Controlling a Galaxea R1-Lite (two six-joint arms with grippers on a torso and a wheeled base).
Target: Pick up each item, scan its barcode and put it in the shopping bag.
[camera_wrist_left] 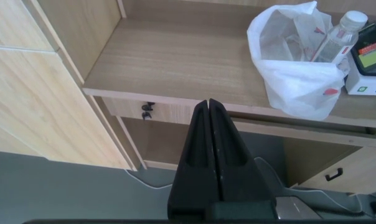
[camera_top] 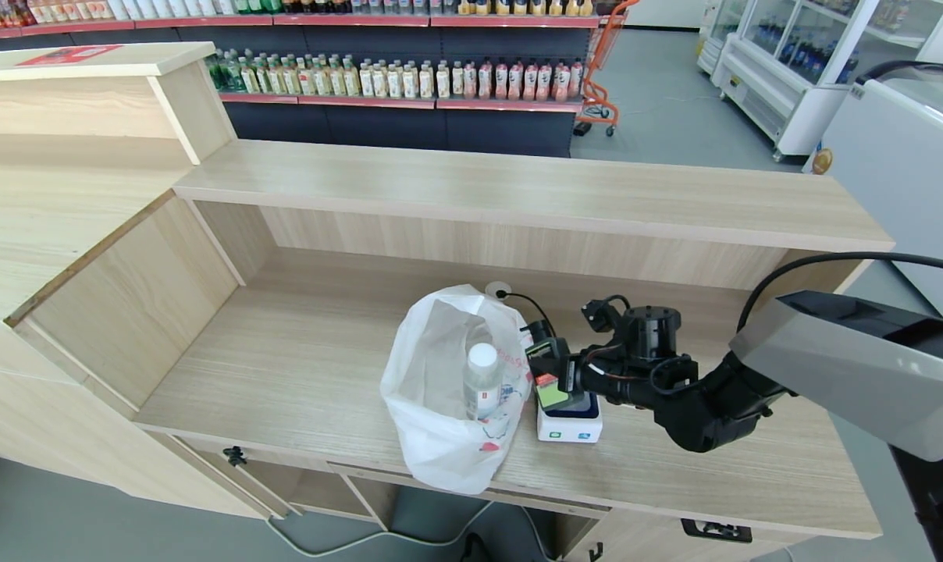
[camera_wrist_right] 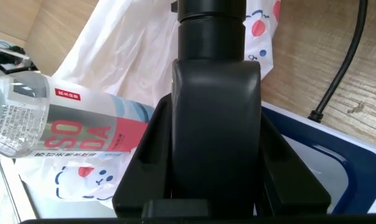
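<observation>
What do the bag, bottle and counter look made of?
Bag: thin plastic film, white and semi-translucent. It is crinkled, and the bottle shows through it.
Bottle: probably clear plastic, with see-through walls, a white cap and a glossy printed label.
Counter: light wood look with a matte finish and straight, even grain. Possibly laminate rather than solid wood; can't tell.

Light wood checkout counter point(camera_top: 518, 195) with a raised ledge. Behind it are bottle-stocked shelves point(camera_top: 393, 86), grey floor point(camera_top: 667, 101) and glass-fronted freezers point(camera_top: 799, 55).
</observation>
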